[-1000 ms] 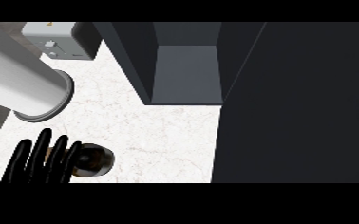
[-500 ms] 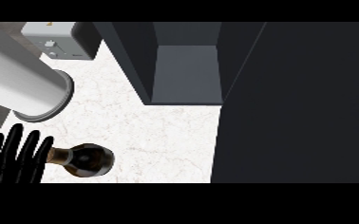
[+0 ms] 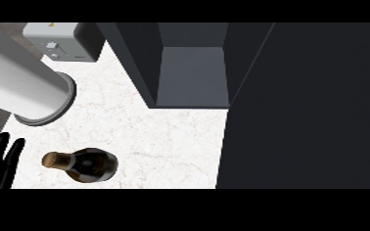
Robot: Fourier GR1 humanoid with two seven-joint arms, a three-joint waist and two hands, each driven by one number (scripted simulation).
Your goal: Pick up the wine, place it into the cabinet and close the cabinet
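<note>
Though cut down by the view's left edge to a few black fingers, reads clearly enough as the left hand: stretched straight, curled round nothing, just beside the wine without touching it. No right hand anywhere in view.

Outward from those fingers: first the cork, pointing toward them, then the dark round body, resting on the white counter low at the view's left. Probably upright, though hard to settle from so steep an angle. Not yet picked up, so the whole task ahead. Farther up and left, a large grey cylinder; beyond that, a grey box. Well apart to the right, the cabinet, open, its grey floor in view.

Likely trouble: tipping the bottle by nudging high at the cork instead of closing round the body, then chasing a rolling thing across the counter. Also clipping the cabinet's near side wall on the way in, given the long sideways carry. Also swinging the door against a bottle set too close to the opening.

Hard to make out: palm, thumb and forearm, all off frame. No telling the cylinder's purpose. Door lost somewhere in the dark mass filling the right side; hinge and handle not findable. Cabinet's top cropped.
</note>
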